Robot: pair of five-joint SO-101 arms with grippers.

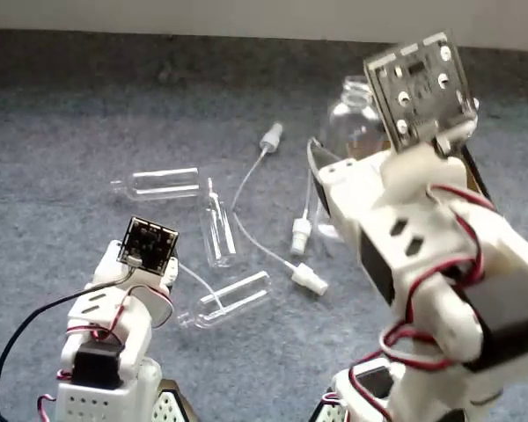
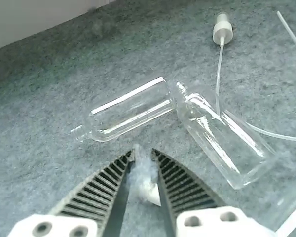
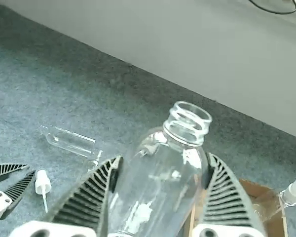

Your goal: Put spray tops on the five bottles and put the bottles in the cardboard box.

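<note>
Grey carpet is lying under everything I'm steering. Right gripper (image 3: 163,159) is clamping a clear glass bottle (image 3: 163,197) aloft beside the cardboard box (image 3: 259,195), its long axis near upright and its bare mouth pointing up and away. Left gripper (image 2: 143,153) is hovering empty low near a lying bottle (image 2: 126,108). I'm worrying that the slick glass slips, or the limp dip tube (image 1: 198,286) misses the neck.

The carpet (image 1: 70,132) is seen as grey cloth, matt and rough. The bottle (image 3: 163,187) clamped in the right gripper (image 3: 164,159), beside the cardboard box (image 3: 276,224), is clear, smooth and glossy; the box is matt brown card. A spray top (image 2: 147,191) of smooth white plastic is lying near the left gripper (image 2: 143,152), whose pads (image 2: 108,182) are ribbed black.
</note>
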